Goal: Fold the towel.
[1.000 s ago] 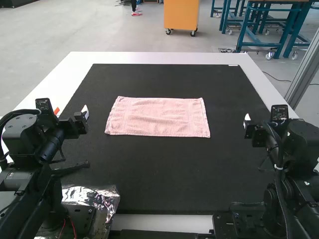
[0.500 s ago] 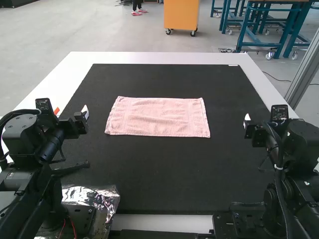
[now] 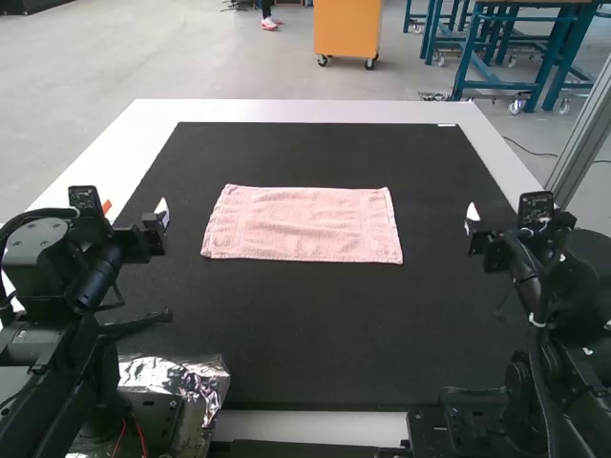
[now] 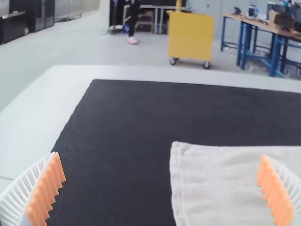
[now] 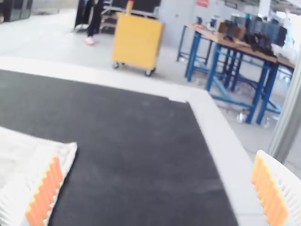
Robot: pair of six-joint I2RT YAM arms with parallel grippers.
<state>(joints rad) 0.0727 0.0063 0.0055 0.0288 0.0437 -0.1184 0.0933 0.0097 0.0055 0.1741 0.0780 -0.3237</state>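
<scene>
Your pink towel (image 3: 302, 224) lies flat in a wide rectangle on the black mat (image 3: 315, 334) that covers much of your white counter (image 3: 315, 112), midway between left and right and toward the far side. Its long edges run left to right, the near one slightly longer in your high view; whether it is one layer or more, you cannot tell.

Flanking it are your two arms, both apart from the cloth. Your left gripper (image 3: 162, 212) hangs over the mat's left side, its ribbed, orange-padded fingers (image 4: 44, 193) standing wide apart with nothing clamped between them. Opposite, your right gripper (image 3: 472, 218) is poised above the right side, its own fingers (image 5: 44, 195) likewise spread and unladen. At the near left, a foil-covered object (image 3: 196, 382) sits beside the base of your left arm.
</scene>
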